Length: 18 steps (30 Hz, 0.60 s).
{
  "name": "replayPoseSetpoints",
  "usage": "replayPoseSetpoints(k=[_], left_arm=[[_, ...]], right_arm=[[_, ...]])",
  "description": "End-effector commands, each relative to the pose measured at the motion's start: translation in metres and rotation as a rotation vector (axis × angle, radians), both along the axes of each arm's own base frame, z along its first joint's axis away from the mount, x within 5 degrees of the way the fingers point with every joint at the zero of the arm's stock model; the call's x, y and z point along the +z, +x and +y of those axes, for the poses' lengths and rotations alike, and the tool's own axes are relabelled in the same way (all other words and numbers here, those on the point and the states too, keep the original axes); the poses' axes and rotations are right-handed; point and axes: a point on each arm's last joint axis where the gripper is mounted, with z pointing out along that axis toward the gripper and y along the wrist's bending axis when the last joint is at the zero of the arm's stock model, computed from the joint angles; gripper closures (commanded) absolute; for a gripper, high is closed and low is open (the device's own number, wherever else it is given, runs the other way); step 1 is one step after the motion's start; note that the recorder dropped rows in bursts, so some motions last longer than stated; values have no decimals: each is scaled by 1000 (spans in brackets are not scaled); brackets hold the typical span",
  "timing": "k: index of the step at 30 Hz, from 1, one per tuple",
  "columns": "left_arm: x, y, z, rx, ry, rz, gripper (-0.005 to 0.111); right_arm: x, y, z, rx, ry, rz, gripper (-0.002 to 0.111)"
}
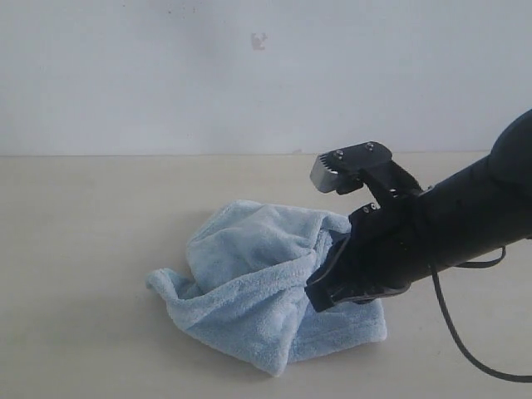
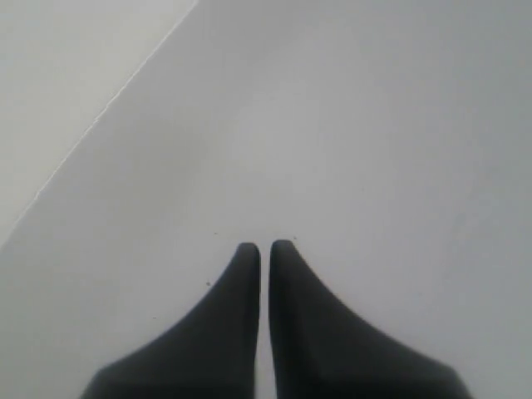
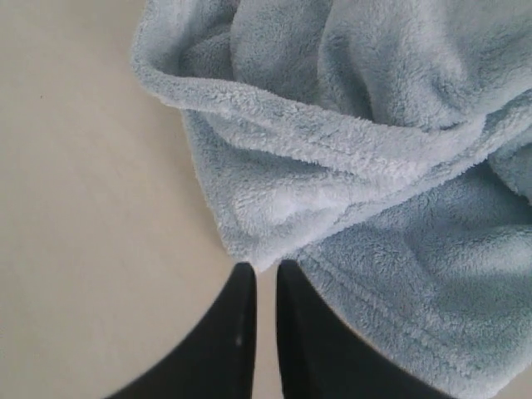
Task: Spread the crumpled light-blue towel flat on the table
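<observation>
Crumpled towel (image 3: 357, 183), right tool (image 3: 265, 267) tips above it

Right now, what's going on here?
The right gripper is above the towel, which lies crumpled in a heap on the table. Its jaws are nearly together and hold nothing. The left gripper is shut and empty, with no towel in its view. Nothing is spread yet.

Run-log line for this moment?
towel: crumpled on table | right gripper: shut above towel, empty | left gripper: shut, empty
</observation>
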Motion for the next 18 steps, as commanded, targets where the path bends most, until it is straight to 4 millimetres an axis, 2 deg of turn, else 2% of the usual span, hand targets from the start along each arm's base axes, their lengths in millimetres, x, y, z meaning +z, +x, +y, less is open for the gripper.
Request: replayPoseSetpoints(k=[1,2,4,6,8,10,13,18], left_arm=[[5,54,-19,110,668,351,103],[-3,73,-23,95,819,458,103],[-17,100,-29,35,971,576,103],[-28,125,-35,-48,1009,650,103],[-38,146,-44,-173,925,716,103],[-47,158,-58,-300,880,807,103],[-54,168,-85,-450,969,882,103],[-62,167,-131,-627,1156,908,103]], right_arm=[[2,0,1,-21,25,2,99],[2,1,1,-25,26,0,99],[2,1,1,-29,25,-6,99],[2,1,1,-30,25,-7,99],[2,1,1,-25,19,-9,99],[1,1,0,-13,6,-17,99],[0,2,-2,11,-33,-43,99],[-1,8,-7,-17,-88,-106,99]])
